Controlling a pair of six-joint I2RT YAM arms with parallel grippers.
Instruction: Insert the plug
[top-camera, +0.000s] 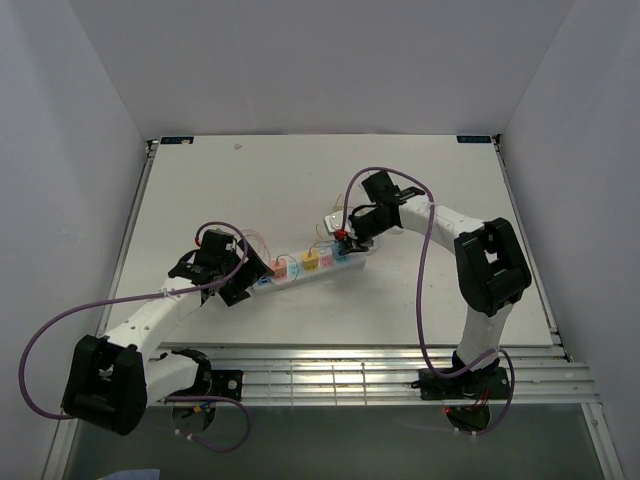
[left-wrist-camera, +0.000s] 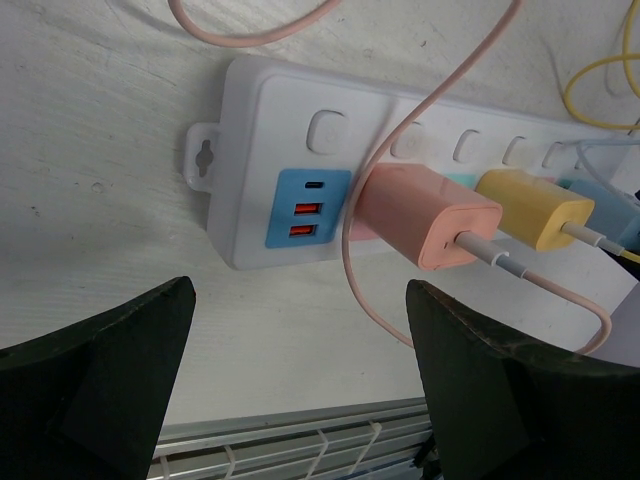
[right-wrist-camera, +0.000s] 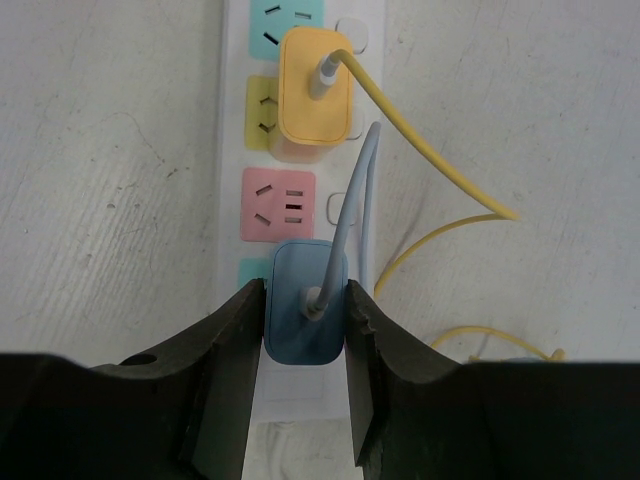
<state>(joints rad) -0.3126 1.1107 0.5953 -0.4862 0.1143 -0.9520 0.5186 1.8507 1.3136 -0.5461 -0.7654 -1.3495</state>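
I fear the long white plastic power strip (left-wrist-camera: 262, 120) may slide or lift under a push, because the left gripper (left-wrist-camera: 300, 290) hangs spread beside its end, holding nothing. The right gripper (right-wrist-camera: 303, 295) pinches the small blue square plug (right-wrist-camera: 290, 335) on both sides, over the teal socket (right-wrist-camera: 250, 270); if tilted, its pins could jam. How deep it sits I cannot tell.

Power strip (top-camera: 305, 267): on desk (top-camera: 450, 190), centre, running 8 o'clock to 2 o'clock.
On it, a row of three: near plug (left-wrist-camera: 425, 220) toward 8 o'clock, then middle plug (left-wrist-camera: 535, 208), then far plug (right-wrist-camera: 295, 335) toward 2 o'clock.
Far plug sits between the fingers of the right end effector (right-wrist-camera: 305, 290).
Left end effector (left-wrist-camera: 300, 290): off the strip's 8 o'clock end.
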